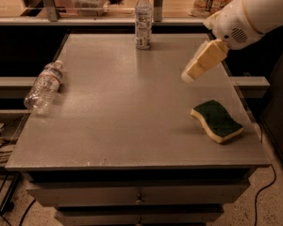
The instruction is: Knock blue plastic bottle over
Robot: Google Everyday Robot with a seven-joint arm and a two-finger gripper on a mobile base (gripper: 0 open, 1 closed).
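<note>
Wears a smooth white shell on the arm [266,7], swelling into a rounded, ball-like joint. Carries a small patch of dark vent holes [236,35] on that joint. Ends in a tan, blocky tool [187,76] with a paler rounded tip, over the right side of the grey worktop [127,112].
</note>
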